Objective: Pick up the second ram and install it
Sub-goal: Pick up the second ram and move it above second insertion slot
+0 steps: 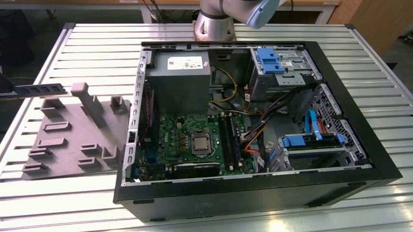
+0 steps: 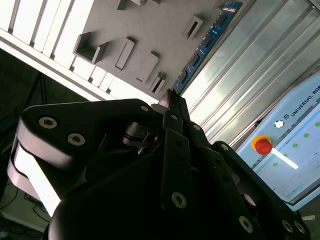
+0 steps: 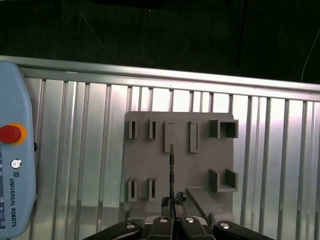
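Observation:
The second ram [image 1: 40, 90] is a thin blue stick with a row of black chips. It hangs level in the air above the table's edge at the exterior view's left, just beyond the grey plastic block [image 1: 71, 135]. My gripper [image 1: 7, 91] is shut on its end. In the first wrist view the ram [image 3: 171, 170] is edge-on, sticking out from my gripper [image 3: 173, 204] over the block [image 3: 180, 150]. In the second wrist view the ram [image 2: 205, 47] runs out from my gripper [image 2: 168, 98]. The green board [image 1: 193, 140] lies in the open computer case [image 1: 258, 193], with long black slots [image 1: 229, 140].
The grey block carries upright posts [image 1: 84, 99] and small pockets. A teach pendant [image 3: 15, 165] with a red button lies on the ribbed metal table [image 1: 84, 53], also seen as the pendant [image 2: 287, 145]. Inside the case are a power supply [image 1: 177, 79], cables and blue drive bays [image 1: 271, 60].

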You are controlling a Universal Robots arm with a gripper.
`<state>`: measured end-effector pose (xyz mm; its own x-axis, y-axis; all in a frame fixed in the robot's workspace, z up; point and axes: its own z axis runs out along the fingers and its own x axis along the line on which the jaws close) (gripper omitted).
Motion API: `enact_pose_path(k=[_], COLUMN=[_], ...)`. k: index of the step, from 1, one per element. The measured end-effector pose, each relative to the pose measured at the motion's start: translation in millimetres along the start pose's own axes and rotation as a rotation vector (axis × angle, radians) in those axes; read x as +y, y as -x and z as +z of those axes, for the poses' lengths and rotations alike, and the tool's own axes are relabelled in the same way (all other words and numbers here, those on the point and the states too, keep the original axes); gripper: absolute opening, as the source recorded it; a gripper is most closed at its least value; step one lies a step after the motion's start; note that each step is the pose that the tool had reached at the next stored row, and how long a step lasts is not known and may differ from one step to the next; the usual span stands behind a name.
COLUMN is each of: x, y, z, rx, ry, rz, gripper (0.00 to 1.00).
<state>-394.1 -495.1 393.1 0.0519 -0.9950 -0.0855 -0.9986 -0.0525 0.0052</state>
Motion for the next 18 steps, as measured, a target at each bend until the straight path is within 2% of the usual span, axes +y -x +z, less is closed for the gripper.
enact_pose_path(k=[18], x=[-11.4], y=[-0.6], z=[-0.2], rx=[0.0001], ry=[0.0001], rz=[0.0], gripper=[0.11])
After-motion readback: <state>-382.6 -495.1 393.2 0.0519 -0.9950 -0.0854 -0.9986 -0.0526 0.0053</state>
